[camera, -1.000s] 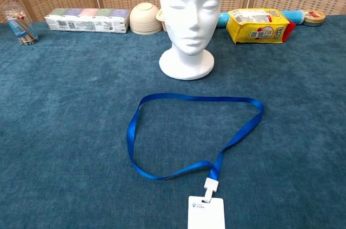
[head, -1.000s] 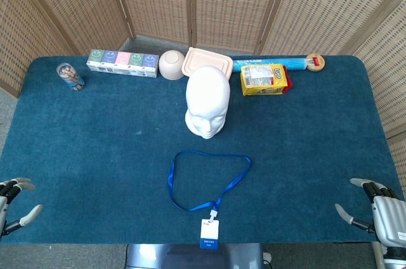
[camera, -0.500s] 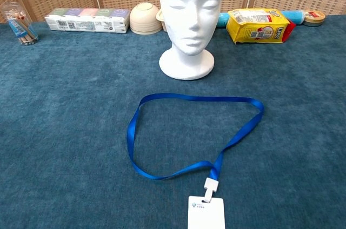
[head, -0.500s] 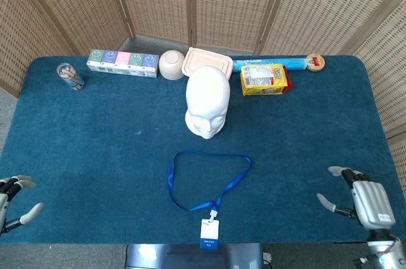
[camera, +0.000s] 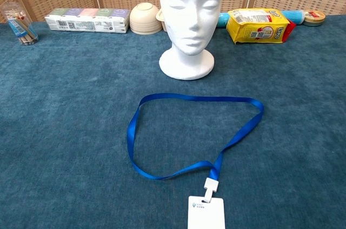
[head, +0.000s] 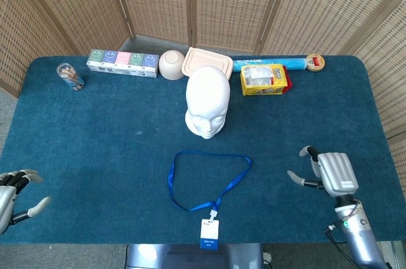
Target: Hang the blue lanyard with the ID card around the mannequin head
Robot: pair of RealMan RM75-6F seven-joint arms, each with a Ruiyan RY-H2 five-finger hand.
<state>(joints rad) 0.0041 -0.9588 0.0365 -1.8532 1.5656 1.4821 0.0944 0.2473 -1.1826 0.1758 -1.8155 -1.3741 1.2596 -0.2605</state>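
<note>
A folding screen of woven wicker panels [head: 222, 2] in wooden frames stands behind the counter [head: 95, 155], which is covered in dark teal cloth under even light.

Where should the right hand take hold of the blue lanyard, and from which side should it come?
Probably at the right corner of the blue lanyard, coming from the right and above. The strap lies flat there in an open loop, that bend is nearest the open right hand, and lifting it keeps the loop wide for the mannequin head.
</note>
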